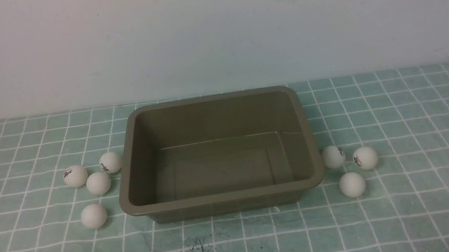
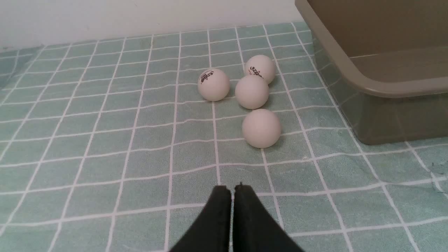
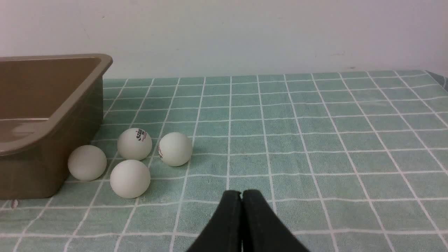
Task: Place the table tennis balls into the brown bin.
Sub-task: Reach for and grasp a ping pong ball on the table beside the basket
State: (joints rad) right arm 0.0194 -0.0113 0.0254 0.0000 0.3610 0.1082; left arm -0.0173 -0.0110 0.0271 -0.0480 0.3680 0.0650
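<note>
The olive-brown bin [image 1: 223,197] stands empty in the middle of the checked cloth. Several white table tennis balls lie on its left: one nearest the front [image 1: 93,216] [image 2: 261,128], a plain one [image 1: 98,183] [image 2: 251,92] and two with logos [image 1: 75,176] [image 1: 110,162]. Others lie on its right [image 1: 333,156] [image 1: 365,157] [image 1: 352,184]; the right wrist view shows one more ball [image 3: 87,162] tight against the bin wall [image 3: 52,140]. My left gripper [image 2: 232,189] is shut and empty, short of the left balls. My right gripper [image 3: 241,193] is shut and empty, beside the right balls.
A pale wall [image 1: 214,31] rises just behind the bin. The green cloth with white grid lines [image 1: 425,213] covers the whole table, with a dark scribble stain [image 1: 199,245] in front of the bin. Neither arm shows in the front view.
</note>
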